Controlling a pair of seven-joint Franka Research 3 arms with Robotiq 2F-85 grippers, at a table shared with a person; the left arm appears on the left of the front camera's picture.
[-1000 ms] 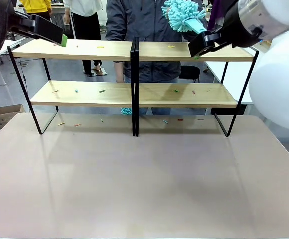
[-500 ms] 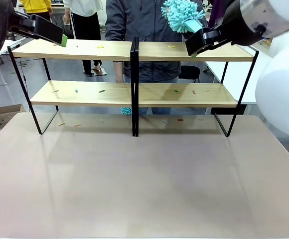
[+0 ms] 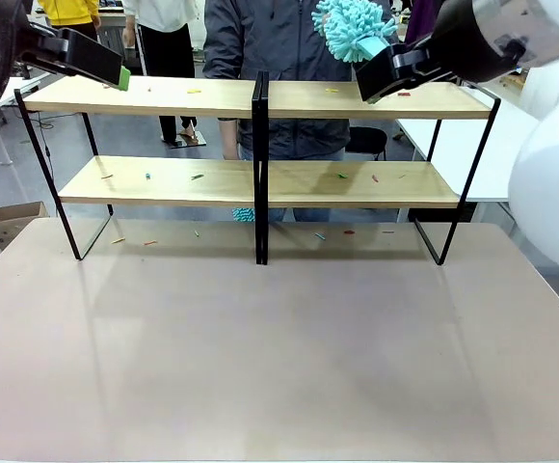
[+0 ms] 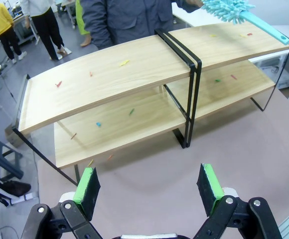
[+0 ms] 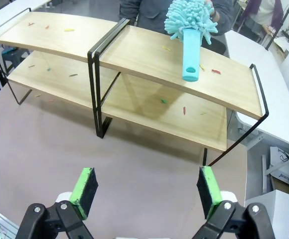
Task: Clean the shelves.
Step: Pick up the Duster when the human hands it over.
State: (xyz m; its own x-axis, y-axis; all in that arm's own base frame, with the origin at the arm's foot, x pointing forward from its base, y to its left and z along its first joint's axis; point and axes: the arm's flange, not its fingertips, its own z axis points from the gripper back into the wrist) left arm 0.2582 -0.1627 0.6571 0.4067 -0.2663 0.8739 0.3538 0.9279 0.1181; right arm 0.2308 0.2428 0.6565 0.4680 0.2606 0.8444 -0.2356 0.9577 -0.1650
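While the shelves (image 3: 164, 96) stand along the far edge of the counter (image 3: 279, 367), the left claw (image 4: 148, 183) and the right claw (image 5: 145, 191) are both spread wide, and a fluffy blue duster (image 5: 189, 30) hovers over the top board.

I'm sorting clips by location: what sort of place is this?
Probably a lab or workshop: the shelves stand on a work table, white tables stand behind, and people stand about.

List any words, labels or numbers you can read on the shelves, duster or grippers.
None readable.
The shelves, turquoise duster, left gripper and right gripper show no print.
White box on the floor: any print is too small to read.
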